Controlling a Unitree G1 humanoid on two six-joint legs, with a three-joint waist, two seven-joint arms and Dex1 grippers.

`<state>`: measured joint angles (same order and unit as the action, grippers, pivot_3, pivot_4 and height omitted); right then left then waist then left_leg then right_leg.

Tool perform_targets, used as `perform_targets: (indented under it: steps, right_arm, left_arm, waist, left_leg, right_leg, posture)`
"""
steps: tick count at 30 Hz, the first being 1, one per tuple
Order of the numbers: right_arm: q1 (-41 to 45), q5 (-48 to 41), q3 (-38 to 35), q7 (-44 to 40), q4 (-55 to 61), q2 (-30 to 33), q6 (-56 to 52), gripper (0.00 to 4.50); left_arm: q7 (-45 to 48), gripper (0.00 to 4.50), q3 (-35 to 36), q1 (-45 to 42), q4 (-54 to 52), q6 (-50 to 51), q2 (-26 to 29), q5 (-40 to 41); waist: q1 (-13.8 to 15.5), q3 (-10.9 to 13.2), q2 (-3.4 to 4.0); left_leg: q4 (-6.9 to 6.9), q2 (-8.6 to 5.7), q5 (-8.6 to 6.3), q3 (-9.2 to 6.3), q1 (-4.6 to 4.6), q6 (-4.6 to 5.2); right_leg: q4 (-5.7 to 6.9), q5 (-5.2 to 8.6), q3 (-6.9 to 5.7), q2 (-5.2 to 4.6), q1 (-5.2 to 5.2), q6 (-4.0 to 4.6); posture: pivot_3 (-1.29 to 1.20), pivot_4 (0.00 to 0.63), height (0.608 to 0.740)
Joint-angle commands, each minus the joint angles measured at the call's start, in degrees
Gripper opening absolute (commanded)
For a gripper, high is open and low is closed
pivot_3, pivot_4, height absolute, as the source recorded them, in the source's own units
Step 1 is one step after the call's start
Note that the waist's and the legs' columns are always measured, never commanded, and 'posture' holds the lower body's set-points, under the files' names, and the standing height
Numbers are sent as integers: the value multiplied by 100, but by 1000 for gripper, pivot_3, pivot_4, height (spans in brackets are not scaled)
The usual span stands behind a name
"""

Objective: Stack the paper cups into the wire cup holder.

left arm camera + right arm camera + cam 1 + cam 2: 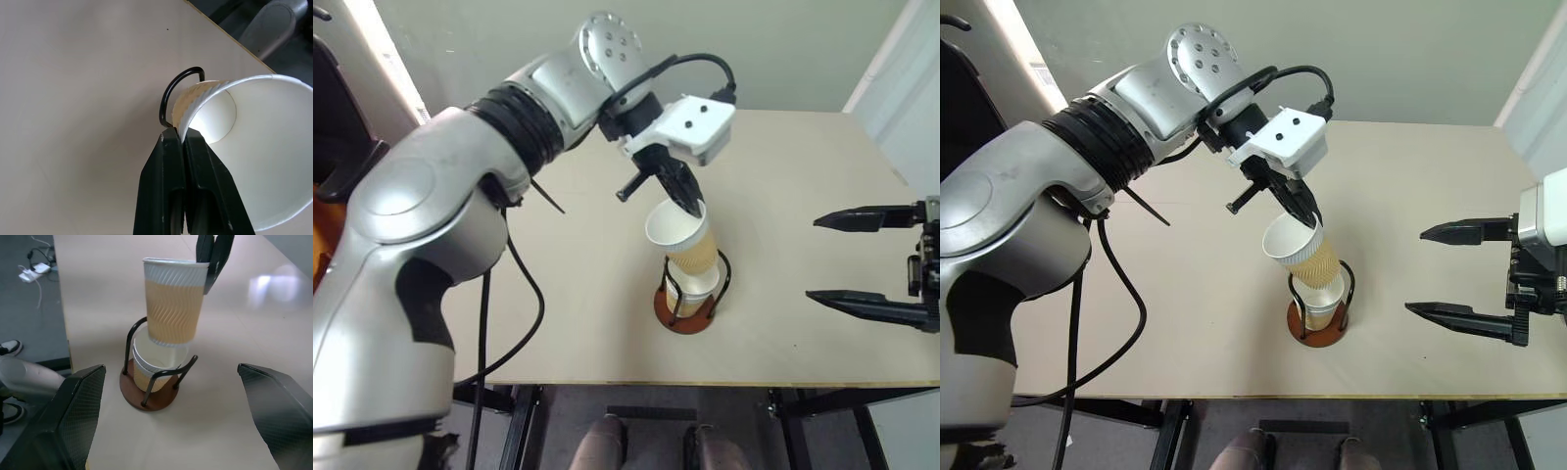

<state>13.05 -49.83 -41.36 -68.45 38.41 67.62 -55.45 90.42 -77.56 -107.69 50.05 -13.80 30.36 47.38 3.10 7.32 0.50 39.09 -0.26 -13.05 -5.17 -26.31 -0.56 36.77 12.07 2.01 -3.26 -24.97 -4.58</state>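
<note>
Our left hand point(690, 201), clamped on the rim of the third paper cup point(687, 241), holds it tilted just above the two nested in the wire cup holder point(688, 299) mid-bench, so we should straighten it, lower betw. the loops, w/ right hand point(830, 257) apart, well right.

A plain tan table point(607, 323) is seen. One thing is set on it: the wire cup holder point(685, 311), near the front edge.

tan wavy-ribbed paper cup point(173, 303)
</note>
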Motion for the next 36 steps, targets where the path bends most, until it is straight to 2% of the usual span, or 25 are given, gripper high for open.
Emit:
perform_targets:
  steps: [1, 9, 21, 24, 34, 35, 36]
  right_arm:
    - [-73, -208, -363, 177, 180, 112, -54, 4500]
    - [-341, -419, -649, 387, 337, 160, -127, 4500]
    - [-539, -503, -679, 559, 387, 209, -10, 4500]
    - [-555, -517, -658, 601, 396, 203, 17, 4500]
    - [-565, -482, -490, 694, 337, 244, 179, 4500]
    - [-563, -465, -468, 691, 318, 254, 206, 4500]
    - [-561, -455, -446, 695, 307, 261, 231, 4500]
  left_arm:
    - [208, 17, -30, -167, 103, -164, -132, 13]
    - [208, 17, -124, -141, 202, -422, -316, -135]
    - [208, 17, -178, -89, 292, -657, -498, -376]
    - [208, 631, -188, -88, 277, -675, -497, -413]
    - [208, 4187, 9, -14, 497, -689, -660, -580]
    - [208, 4454, 34, -9, 528, -707, -675, -609]
    - [208, 4454, 59, -3, 554, -728, -687, -631]
  waist:
    - [14, 0, 0]
    - [29, 0, 0]
    - [28, 0, 0]
    - [28, 0, 0]
    - [28, 0, 0]
    - [28, 0, 0]
    - [28, 0, 0]
  left_leg:
    - [5, 0, -4, -2, 0, 5]
    - [8, 0, -10, 11, 27, 13]
    - [20, -3, -17, 13, 30, 24]
    - [21, -4, -18, 15, 30, 27]
    - [29, -4, -24, 18, 30, 34]
    - [29, -4, -25, 19, 30, 36]
    - [30, -4, -26, 19, 30, 36]
  right_leg:
    - [0, 0, 4, -5, 2, -2]
    - [1, 1, 8, -4, 28, -8]
    - [-1, 5, 13, -6, 39, -19]
    - [-2, 6, 15, -6, 39, -20]
    - [0, 6, 17, -6, 42, -23]
    - [0, 6, 17, -6, 42, -23]
    - [0, 6, 17, -6, 42, -24]
  posture:
    - [0, 150, 740]
    - [0, 150, 740]
    - [0, 150, 740]
    - [0, 150, 740]
    - [0, 150, 740]
    - [0, 150, 740]
    - [0, 150, 740]
